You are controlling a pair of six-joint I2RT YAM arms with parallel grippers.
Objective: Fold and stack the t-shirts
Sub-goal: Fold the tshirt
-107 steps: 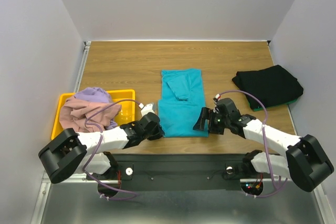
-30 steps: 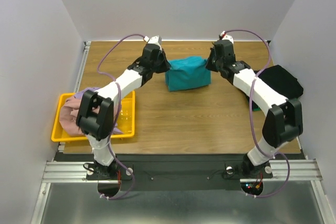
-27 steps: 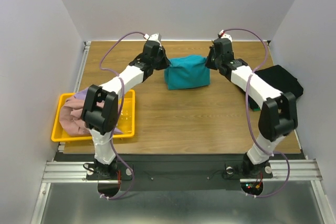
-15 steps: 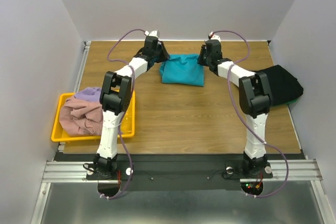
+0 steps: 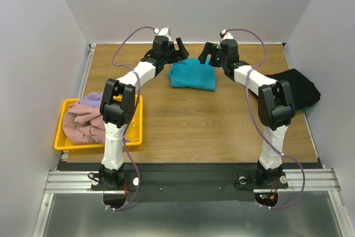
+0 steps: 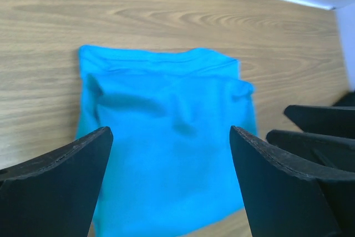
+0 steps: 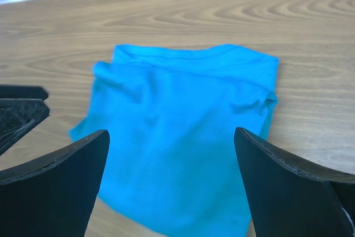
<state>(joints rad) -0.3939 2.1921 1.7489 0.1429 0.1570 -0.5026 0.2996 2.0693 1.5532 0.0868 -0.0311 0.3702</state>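
1. Wood table (image 5: 194, 126), grey walls on 3 sides. Yellow tray (image 5: 69, 146) sits at left w/ pink shirt (image 5: 83, 123) + lavender shirt (image 5: 93, 99) heaped in it.
2. Teal t-shirt (image 5: 192, 75) lies folded at far-centre of the table, near the back wall. It's well apart from the black t-shirt (image 5: 285, 90) at the right edge, which has a strip of green shirt (image 5: 272, 114) showing under it.
3. Left jaws + right jaws are both spread wide, nothing held. Each hangs over the far side of the teal shirt, one per end. Wrist views show cloth below the gap, not pinched.
4. Packet is approx. rectangular, long axis left–right, parallel to the back wall. Layered edges face the back wall; the near edge looks smooth, prob. the fold. Can't tell where the collar is.
5. Risks:
   - Top layer is puffy + creased, so it may slide or spring open.
   - Jaw tips are well above the cloth, but a low pull-back could snag a corner and drag it.
   - Pinching only one layer en route to the black pile would undo the fold.
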